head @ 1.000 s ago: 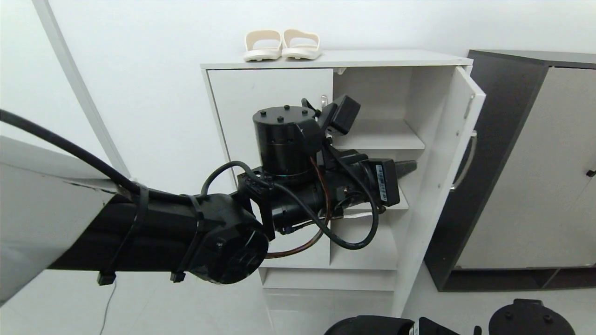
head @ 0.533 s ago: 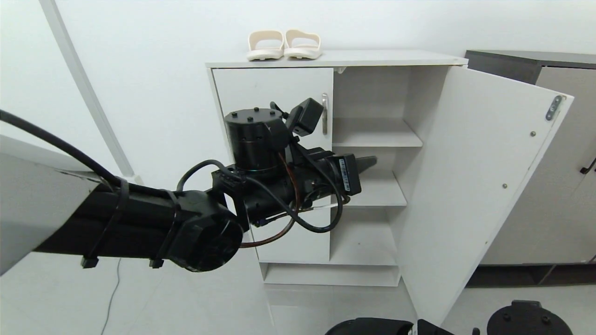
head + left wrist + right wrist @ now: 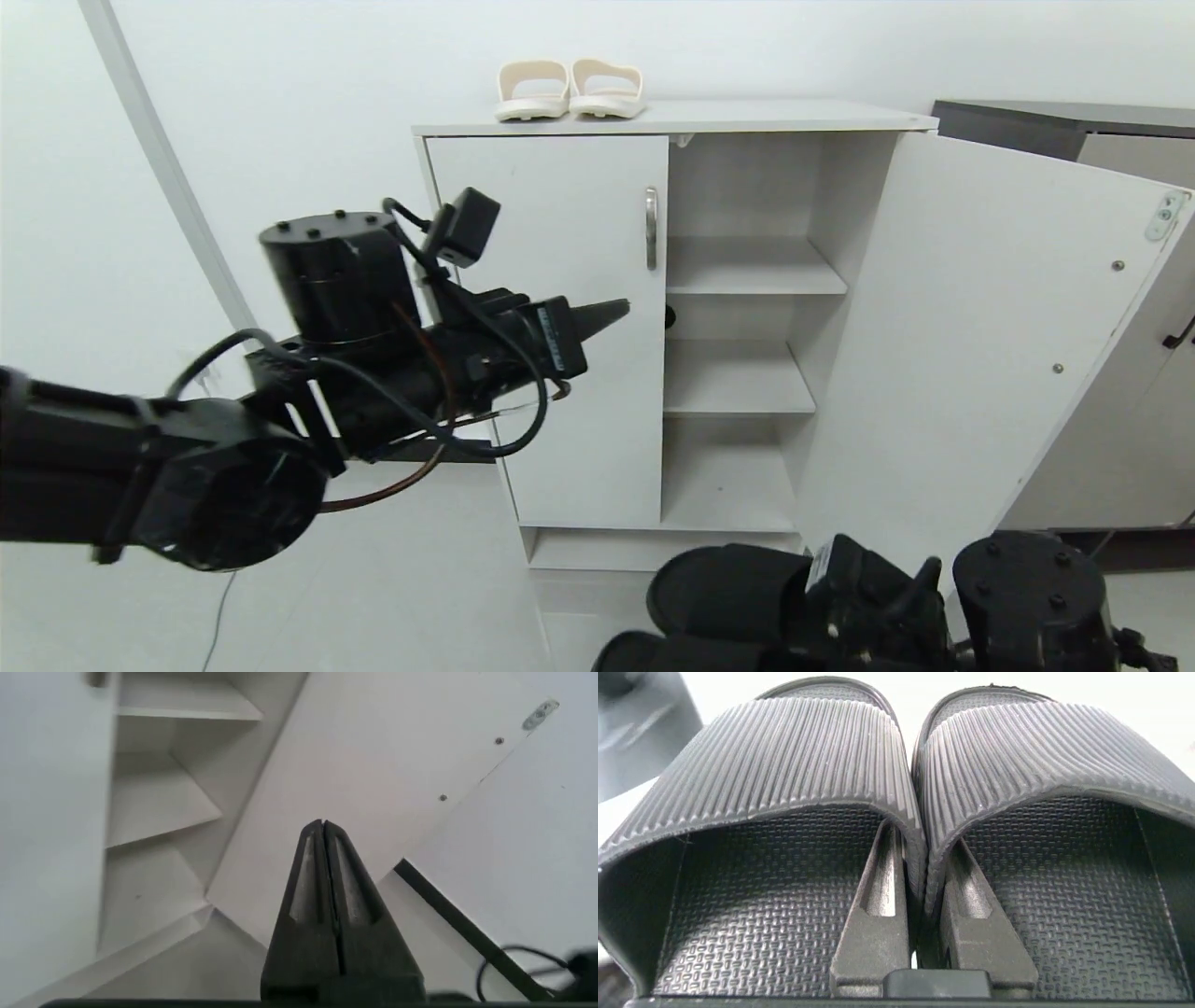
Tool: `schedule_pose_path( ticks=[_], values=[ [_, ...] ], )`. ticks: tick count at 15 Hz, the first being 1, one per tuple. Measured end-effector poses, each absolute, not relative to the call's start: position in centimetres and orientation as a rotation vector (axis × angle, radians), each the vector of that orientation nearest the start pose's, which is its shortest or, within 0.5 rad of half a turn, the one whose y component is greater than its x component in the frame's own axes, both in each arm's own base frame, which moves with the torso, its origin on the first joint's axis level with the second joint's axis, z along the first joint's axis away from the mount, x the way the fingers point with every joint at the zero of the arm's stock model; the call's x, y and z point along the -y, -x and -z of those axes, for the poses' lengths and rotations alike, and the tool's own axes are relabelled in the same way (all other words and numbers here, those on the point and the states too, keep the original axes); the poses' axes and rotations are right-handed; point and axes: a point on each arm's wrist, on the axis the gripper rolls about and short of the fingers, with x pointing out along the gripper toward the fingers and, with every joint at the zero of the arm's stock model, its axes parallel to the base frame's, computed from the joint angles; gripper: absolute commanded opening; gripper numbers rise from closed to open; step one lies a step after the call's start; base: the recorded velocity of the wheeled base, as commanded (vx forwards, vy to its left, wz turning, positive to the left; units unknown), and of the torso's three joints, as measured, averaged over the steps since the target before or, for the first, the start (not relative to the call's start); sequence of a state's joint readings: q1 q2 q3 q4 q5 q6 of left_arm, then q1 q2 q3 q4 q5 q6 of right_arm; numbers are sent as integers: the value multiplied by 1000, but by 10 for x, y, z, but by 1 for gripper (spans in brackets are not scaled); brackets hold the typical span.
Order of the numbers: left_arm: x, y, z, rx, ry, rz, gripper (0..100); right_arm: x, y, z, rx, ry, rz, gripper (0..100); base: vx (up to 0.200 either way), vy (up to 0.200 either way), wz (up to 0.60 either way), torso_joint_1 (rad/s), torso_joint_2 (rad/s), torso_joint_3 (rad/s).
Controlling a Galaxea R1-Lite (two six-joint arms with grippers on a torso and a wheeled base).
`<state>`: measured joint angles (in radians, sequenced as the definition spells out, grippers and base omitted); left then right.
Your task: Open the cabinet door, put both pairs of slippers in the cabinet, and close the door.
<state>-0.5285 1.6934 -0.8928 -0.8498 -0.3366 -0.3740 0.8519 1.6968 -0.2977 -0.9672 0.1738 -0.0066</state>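
Cabinet [image 3: 672, 117]: the right door [image 3: 980, 355] stands swung wide and the left door [image 3: 560, 233] is shut, so I judge the opening step done and the loading step in hand.

Black slippers [image 3: 785, 793]: held low in front of the cabinet's base, not yet inside. The right gripper [image 3: 920, 859] has one finger in each slipper and is clenched on the two adjoining strap walls, pinching the pair together.

Beige slippers [image 3: 569, 89]: side by side on the cabinet top, near its back edge and over the shut left door.

The left gripper [image 3: 611, 313] hangs in front of the left door, clenched on nothing.

Next move, as I judge it: I lift the black pair, carry it into the open right half and set it flat on a shelf [image 3: 738, 387], keeping it off the door edge and the middle partition.

Not verifiable: the space behind the left door is hidden. The lower edge of the head view cuts off the black pair and the right arm. A dark spot on the partition I cannot identify.
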Motion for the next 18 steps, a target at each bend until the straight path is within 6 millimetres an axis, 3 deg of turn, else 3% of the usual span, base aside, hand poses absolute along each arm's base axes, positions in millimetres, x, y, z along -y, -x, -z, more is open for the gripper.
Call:
schedule_pose_path(
  ticks=[4, 8, 10, 13, 15, 18],
  values=[
    [110, -198, -242, -89, 299, 755, 0, -182, -201, -98, -319, 59, -690, 0, 0, 0, 0, 0, 0, 0],
    [50, -110, -227, -108, 194, 511, 0, -193, -232, -104, -256, 7, -494, 0, 0, 0, 0, 0, 0, 0],
    [23, -65, -208, -113, 159, 356, 0, -196, -238, -103, -248, 6, -453, 0, 0, 0, 0, 0, 0, 0],
    [1, -9, -165, -81, 129, 144, 0, -199, -240, -99, -255, 12, -449, 0, 0, 0, 0, 0, 0, 0],
    [-3, 13, -133, -60, 100, 38, 0, -201, -239, -98, -259, 16, -454, 0, 0, 0, 0, 0, 0, 0],
    [-3, 23, -95, -38, 69, -105, 0, -202, -238, -97, -261, 18, -459, 0, 0, 0, 0, 0, 0, 0]
  ],
)
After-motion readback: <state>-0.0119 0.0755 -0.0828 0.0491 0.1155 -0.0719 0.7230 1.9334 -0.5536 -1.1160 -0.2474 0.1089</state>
